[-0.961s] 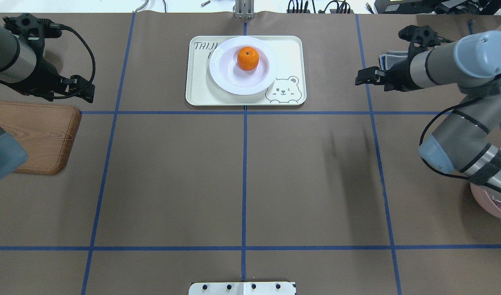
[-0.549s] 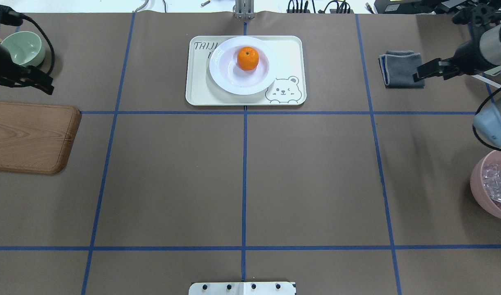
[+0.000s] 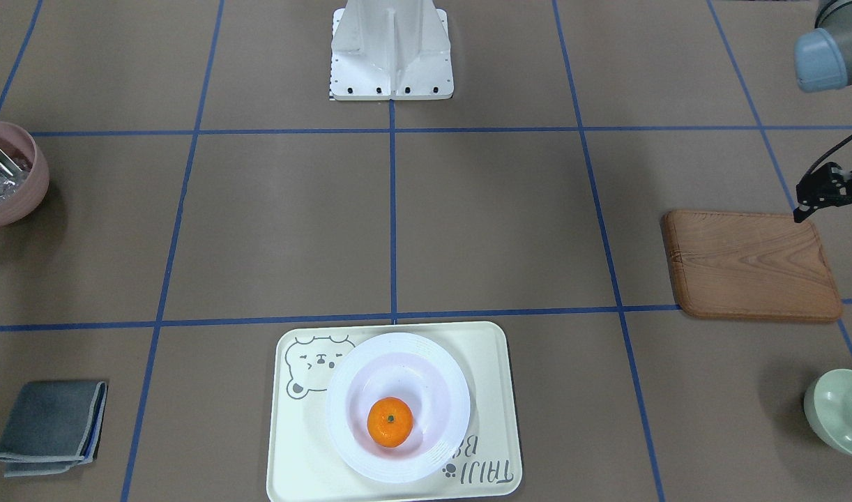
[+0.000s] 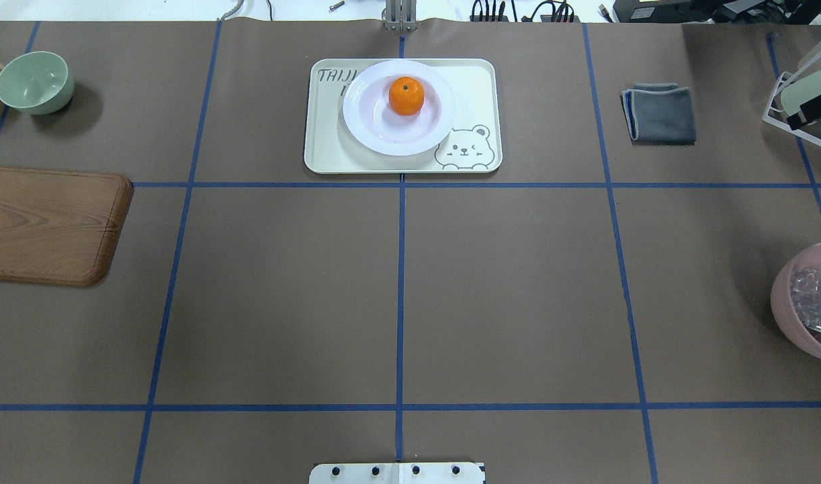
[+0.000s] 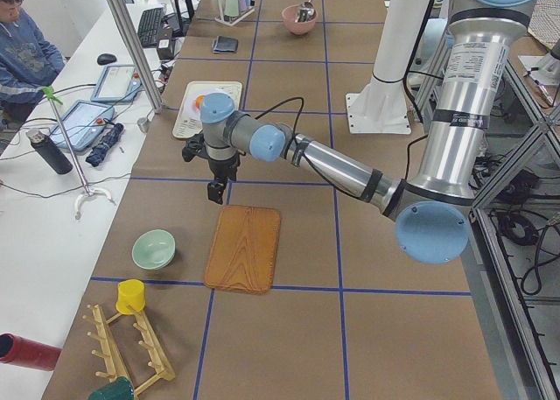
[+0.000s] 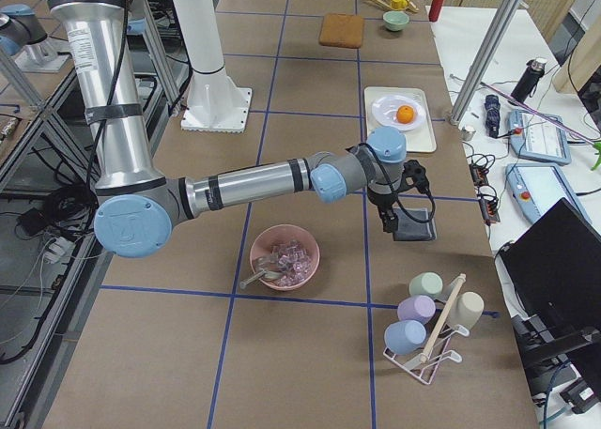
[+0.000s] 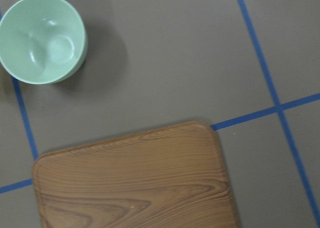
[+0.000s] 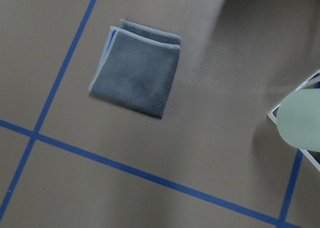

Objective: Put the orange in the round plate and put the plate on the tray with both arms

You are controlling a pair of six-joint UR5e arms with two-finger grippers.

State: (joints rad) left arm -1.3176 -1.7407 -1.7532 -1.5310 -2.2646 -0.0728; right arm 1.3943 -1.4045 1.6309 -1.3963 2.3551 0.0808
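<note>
You see the orange [image 4: 406,95] stem dimple up in the sunken centre of the round plate [image 4: 363,134], glossy white, ridged rim; plate flat on the cream tray [image 4: 474,87], covering part of its lettering, bear drawing clear, tray far-middle of the bench [image 4: 518,282]

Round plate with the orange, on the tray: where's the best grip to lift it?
Probably by the wide ridged rim of the round plate, at the two sides along the long axis of the tray, one grip per side, from above: bare tray shows there, while the near and far rim almost reach its raised edge. Stay off the sunken centre, where the orange sits.
</note>
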